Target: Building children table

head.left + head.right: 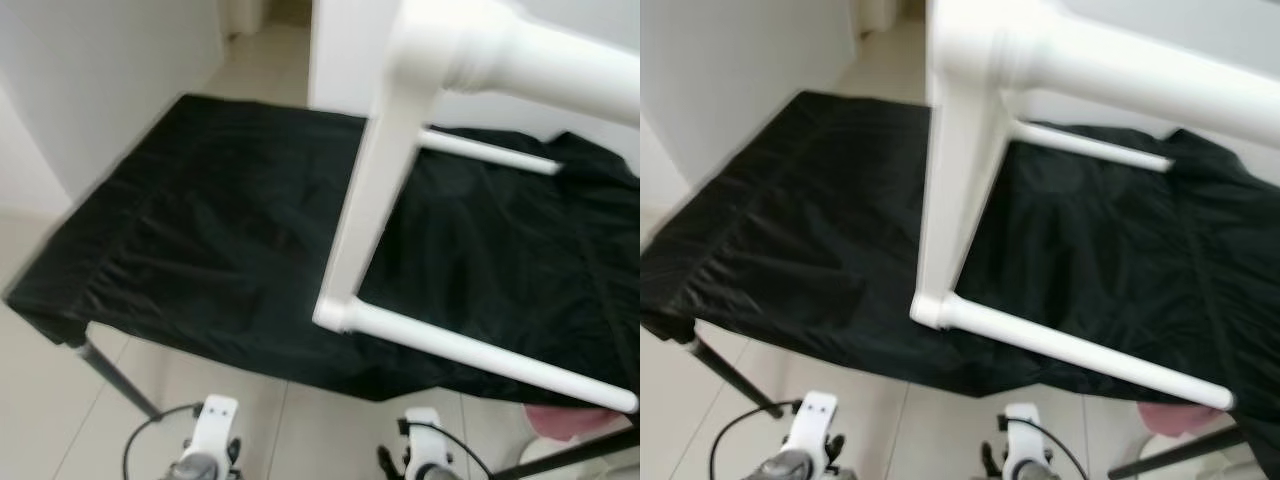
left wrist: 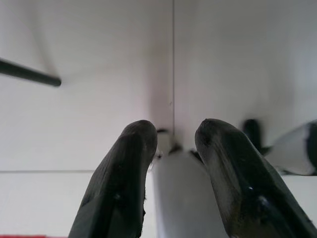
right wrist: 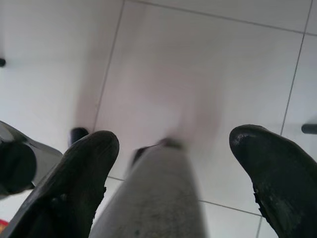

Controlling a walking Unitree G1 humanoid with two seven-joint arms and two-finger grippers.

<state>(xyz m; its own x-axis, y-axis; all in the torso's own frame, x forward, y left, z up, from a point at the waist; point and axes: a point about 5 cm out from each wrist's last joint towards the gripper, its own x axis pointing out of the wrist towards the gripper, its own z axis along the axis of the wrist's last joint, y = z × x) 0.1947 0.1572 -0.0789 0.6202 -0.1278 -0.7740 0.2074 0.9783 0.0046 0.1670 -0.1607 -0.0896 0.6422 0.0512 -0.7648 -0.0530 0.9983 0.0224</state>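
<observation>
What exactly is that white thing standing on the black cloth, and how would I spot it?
Look for the big table draped in black cloth that spans the middle of the head views, above the pale tiled floor. Near the cloth's right half rises a white frame of thick round bars, one upright joined to bars running off to the right. It is the one bright, rigid thing against the dark, wrinkled fabric.
</observation>
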